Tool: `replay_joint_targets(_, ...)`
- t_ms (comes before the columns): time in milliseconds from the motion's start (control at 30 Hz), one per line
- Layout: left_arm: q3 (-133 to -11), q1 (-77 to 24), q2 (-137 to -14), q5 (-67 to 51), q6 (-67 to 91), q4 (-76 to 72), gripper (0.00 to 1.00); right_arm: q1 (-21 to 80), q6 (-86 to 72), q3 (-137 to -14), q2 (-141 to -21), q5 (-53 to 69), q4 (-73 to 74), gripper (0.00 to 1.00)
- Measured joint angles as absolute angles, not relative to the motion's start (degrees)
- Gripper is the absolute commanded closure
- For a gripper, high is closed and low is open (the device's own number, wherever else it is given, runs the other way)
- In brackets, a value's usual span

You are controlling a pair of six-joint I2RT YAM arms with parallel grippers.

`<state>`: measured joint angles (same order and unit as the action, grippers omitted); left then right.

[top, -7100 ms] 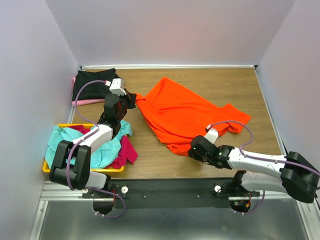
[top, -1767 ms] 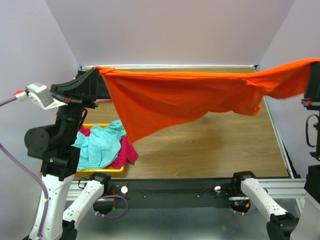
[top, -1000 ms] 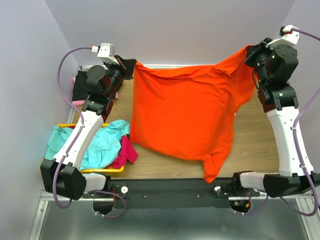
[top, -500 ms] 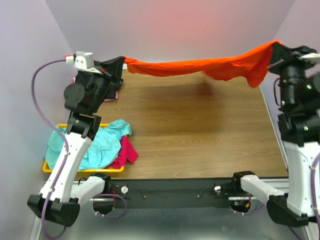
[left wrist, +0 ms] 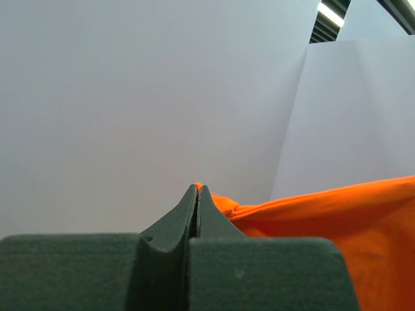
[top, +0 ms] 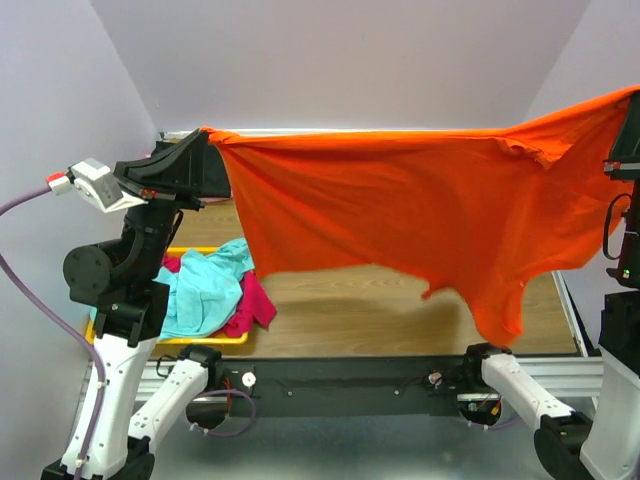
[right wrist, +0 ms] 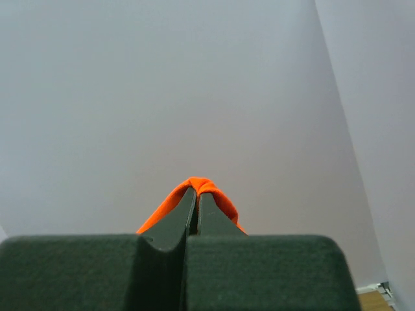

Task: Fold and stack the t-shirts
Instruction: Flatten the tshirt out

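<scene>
Two arms, top view: both held high above the wooden table (top: 400,310); orange t-shirt (top: 400,205) stretched between them in the air, clear of the table
left gripper (top: 206,134), top view: fingers closed on the shirt's top left corner
right arm (top: 622,260), top view: at the right frame edge; shirt's right corner rises to that edge; its pincer is cut off there
Shirt hang: top edge taut; lower edge uneven; longest point hangs low right, near the table's front edge
yellow tray (top: 210,340): on the table's left side; teal t-shirt (top: 200,290) piled in it; magenta t-shirt (top: 255,305) spills over its right rim
Left wrist view: jaws pressed together; fold of orange cloth pinched at the tips; rest of the shirt runs off to the right; pale wall (left wrist: 130,97) behind
right gripper (right wrist: 196,189), right wrist view: jaws closed tight; small orange fold clamped at the tips; pale wall behind
</scene>
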<state>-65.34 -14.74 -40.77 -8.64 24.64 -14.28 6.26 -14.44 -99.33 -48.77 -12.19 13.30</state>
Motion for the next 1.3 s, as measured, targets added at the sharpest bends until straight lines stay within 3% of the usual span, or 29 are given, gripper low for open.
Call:
replay_joint_targets(233,-65.52,-14.74,-46.19,-8.64,24.62,-17.78,1.00,6.26,-13.28,-100.82,-53.76,-13.17,12.86,0.99)
replay_joint_targets(533,-63.42,-14.72,-69.08,-4.05,24.38,-22.24,0.98,6.26,-13.15,-87.94,-67.00,-19.40,5.15,0.99)
replay_joint_targets(567,-64.93,-14.68,-74.30,-3.01,24.38,-22.39,0.87,6.26,-13.28,-87.18,-69.30,-20.01,4.14,0.99)
replay_joint_targets(600,-67.09,-14.57,-79.88,-2.26,24.32,-22.46,0.59,6.26,-13.47,-86.98,-72.88,-20.64,3.27,0.99)
replay_joint_targets(633,-69.54,-14.35,-83.81,-1.96,24.43,-21.93,0.43,6.26,-13.63,-87.55,-76.42,-21.69,2.07,0.95)
replay_joint_targets(667,-73.52,-14.09,-89.19,-1.63,24.14,-21.23,0.27,6.22,-13.96,-89.14,-82.15,-22.61,0.95,0.55)
replay_joint_targets(700,-76.60,-13.85,-93.62,-1.39,24.14,-20.60,0.04,6.13,-13.98,-90.78,-86.76,-23.18,0.25,0.27)
replay_joint_targets(733,-80.31,-13.56,-98.37,-0.97,24.01,-19.92,0.02,6.02,-14.31,-92.31,-91.02,-23.53,-0.30,0.00)
replay_joint_targets(833,-89.60,-13.19,-108.12,-0.60,23.46,-16.64,0.02,5.45,-14.52,-101.73,-106.56,-23.66,0.40,0.00)
replay_joint_targets(933,-92.42,-13.15,-111.68,-0.64,23.51,-14.37,0.01,5.23,-15.05,-104.36,-113.16,-22.06,2.79,0.00)
replay_joint_targets(1100,-83.57,-14.06,-104.71,-0.62,23.53,-15.70,0.02,5.26,-16.53,-100.07,-110.91,-20.34,3.95,0.00)
replay_joint_targets(1300,-72.88,-16.58,-96.99,-0.62,23.92,-18.83,0.02,5.13,-20.18,-85.45,-101.41,-19.46,2.52,0.00)
